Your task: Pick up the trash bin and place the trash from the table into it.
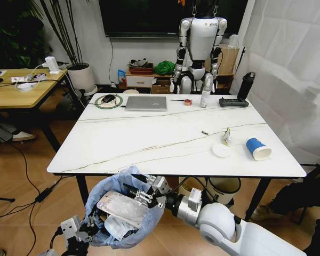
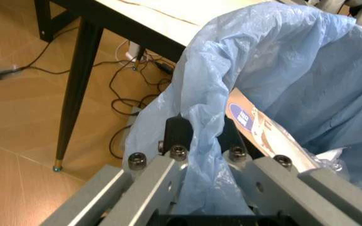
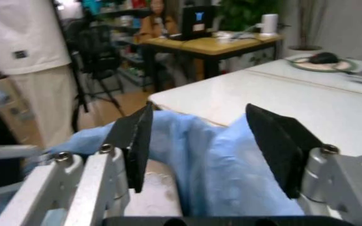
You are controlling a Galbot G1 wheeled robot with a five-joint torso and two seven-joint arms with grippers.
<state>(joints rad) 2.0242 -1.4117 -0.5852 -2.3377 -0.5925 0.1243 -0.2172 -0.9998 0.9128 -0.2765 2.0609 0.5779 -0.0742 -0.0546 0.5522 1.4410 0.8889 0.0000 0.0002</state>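
**Bin held below the table's near edge, both grippers at its rim**

From the head view, the trash bin (image 1: 122,216) hangs in front of the table (image 1: 149,138), below its near edge, its puffy blue bag bulging out. A flat clear-and-silver packet (image 1: 120,207) lies across the top of it with crumpled white stuff beneath. The left gripper (image 1: 79,230) is at the bin's lower left rim; the right gripper (image 1: 149,193) reaches in over the upper right rim. On the tabletop, a blue-and-white paper cup (image 1: 257,149) lies on its side near the right edge, with a round white lid (image 1: 221,150) just beside it and a small wrapper scrap (image 1: 226,136) behind that. A silver laptop (image 1: 145,103) sits at the far side.

In the left wrist view, the left gripper (image 2: 203,136) has its dark fingers pinched narrowly on a fold of the blue bag (image 2: 294,70) at the rim. A printed flat package (image 2: 259,129) leans inside.

In the right wrist view, the right gripper (image 3: 206,141) stands wide, its black pads (image 3: 278,141) spread apart with blue plastic bunched between them, gripping nothing.
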